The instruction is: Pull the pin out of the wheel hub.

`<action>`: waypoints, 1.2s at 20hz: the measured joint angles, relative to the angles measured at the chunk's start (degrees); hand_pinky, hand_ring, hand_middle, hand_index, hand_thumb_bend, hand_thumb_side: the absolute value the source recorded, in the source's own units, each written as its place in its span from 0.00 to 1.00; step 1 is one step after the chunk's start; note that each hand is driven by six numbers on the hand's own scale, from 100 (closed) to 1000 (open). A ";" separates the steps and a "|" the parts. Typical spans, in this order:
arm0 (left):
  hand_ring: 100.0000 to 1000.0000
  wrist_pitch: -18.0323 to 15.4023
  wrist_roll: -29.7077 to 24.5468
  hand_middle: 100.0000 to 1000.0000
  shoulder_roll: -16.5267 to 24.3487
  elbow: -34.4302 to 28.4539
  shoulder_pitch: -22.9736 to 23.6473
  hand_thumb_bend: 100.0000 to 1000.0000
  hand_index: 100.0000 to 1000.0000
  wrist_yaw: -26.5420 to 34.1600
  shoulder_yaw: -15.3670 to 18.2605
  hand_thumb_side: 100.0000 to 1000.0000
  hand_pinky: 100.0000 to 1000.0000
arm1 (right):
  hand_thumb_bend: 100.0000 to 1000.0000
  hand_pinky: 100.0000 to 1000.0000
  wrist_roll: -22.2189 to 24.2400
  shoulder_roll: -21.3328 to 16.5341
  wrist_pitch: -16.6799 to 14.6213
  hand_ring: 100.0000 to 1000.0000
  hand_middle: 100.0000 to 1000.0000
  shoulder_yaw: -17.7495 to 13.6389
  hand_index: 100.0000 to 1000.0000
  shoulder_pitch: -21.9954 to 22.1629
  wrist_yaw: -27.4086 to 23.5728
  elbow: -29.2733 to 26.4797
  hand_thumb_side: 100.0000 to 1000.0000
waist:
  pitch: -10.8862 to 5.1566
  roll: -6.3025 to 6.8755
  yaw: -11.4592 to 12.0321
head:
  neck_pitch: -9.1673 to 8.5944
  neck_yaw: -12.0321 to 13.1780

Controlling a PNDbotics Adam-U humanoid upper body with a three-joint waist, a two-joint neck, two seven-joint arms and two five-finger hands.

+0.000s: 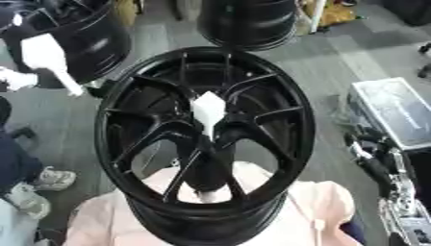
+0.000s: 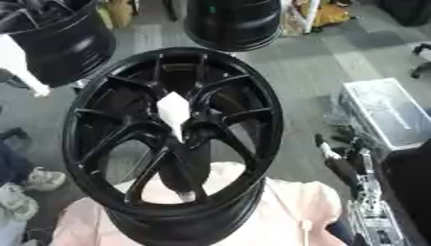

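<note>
A large black spoked wheel hub (image 1: 118, 144) lies tilted on a pale pink covered surface (image 1: 324, 204) in the middle of both views. A white pin (image 1: 208, 111) with a broad angular head and a narrow stem stands in the hub's centre bore. My right arm comes in along the right edge, black with silver joints, and its hand (image 2: 335, 166) hangs beside the rim, apart from the hub and the pin. My left hand shows at the left edge of the left eye view. Nothing touches the pin.
A second black wheel (image 1: 80, 36) stands at the upper left with another white pin-like piece (image 1: 46, 55) by it. A third wheel (image 1: 248, 21) stands at the top centre. A silver case (image 1: 396, 113) lies on the grey floor at right. A person's shoes (image 1: 50, 178) show at left.
</note>
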 measured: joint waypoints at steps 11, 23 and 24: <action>0.72 9.63 12.37 0.73 -15.16 12.63 16.37 0.39 0.77 -14.83 18.06 0.62 0.78 | 0.37 0.61 -0.60 0.33 -0.11 0.51 0.65 -0.48 0.80 -0.08 -0.34 0.14 0.28 | 0.82 -1.68 0.73 | 0.00 -0.82; 0.57 12.91 18.07 0.56 -31.78 -8.46 19.89 0.21 0.63 5.27 27.73 0.64 0.70 | 0.38 0.61 -0.79 1.15 -0.18 0.51 0.65 -0.79 0.80 -0.06 -0.79 0.14 0.28 | 1.00 -2.36 1.19 | 0.00 -1.45; 0.57 13.06 18.16 0.56 -33.13 -10.81 19.81 0.21 0.63 7.10 28.02 0.64 0.70 | 0.38 0.61 -0.79 1.16 -0.18 0.51 0.65 -0.79 0.80 -0.06 -0.80 0.14 0.28 | 1.00 -2.45 1.22 | 0.00 -1.48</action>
